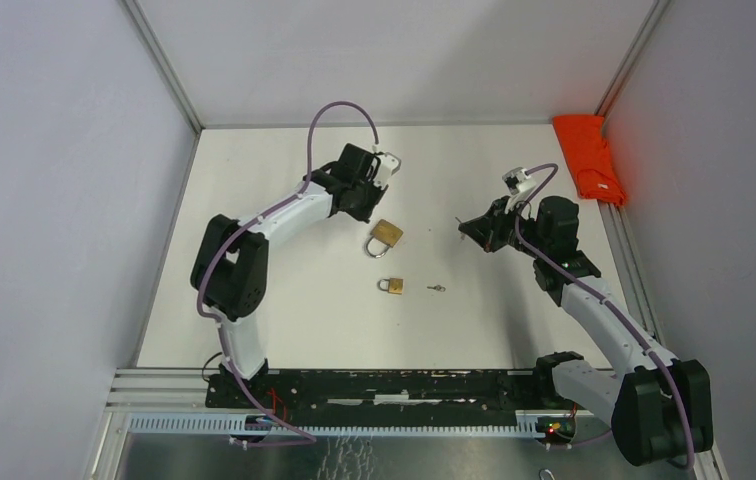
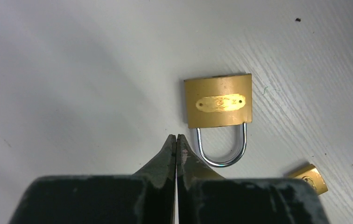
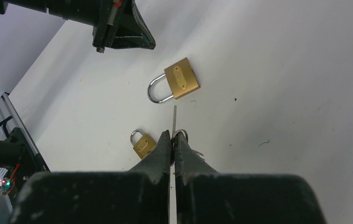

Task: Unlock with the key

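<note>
Now, your right tool (image 3: 172,136) is pinched shut on a key (image 3: 174,116), whose blade pokes out past the fingertips toward the large padlock (image 3: 178,81), which lies flat on the worktop (image 1: 474,330). Your left tool (image 2: 176,138) is closed on nothing (tips pressed together), just beside that padlock's shackle. A small padlock (image 1: 392,286) and a second key (image 1: 436,288) lie nearer the arm bases.

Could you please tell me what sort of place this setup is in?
Probably a robotics lab test cell: a white tabletop walled by grey panels on aluminium frame posts, two black-and-white robot arms bolted to its near edge, and two brass padlocks laid out.
</note>
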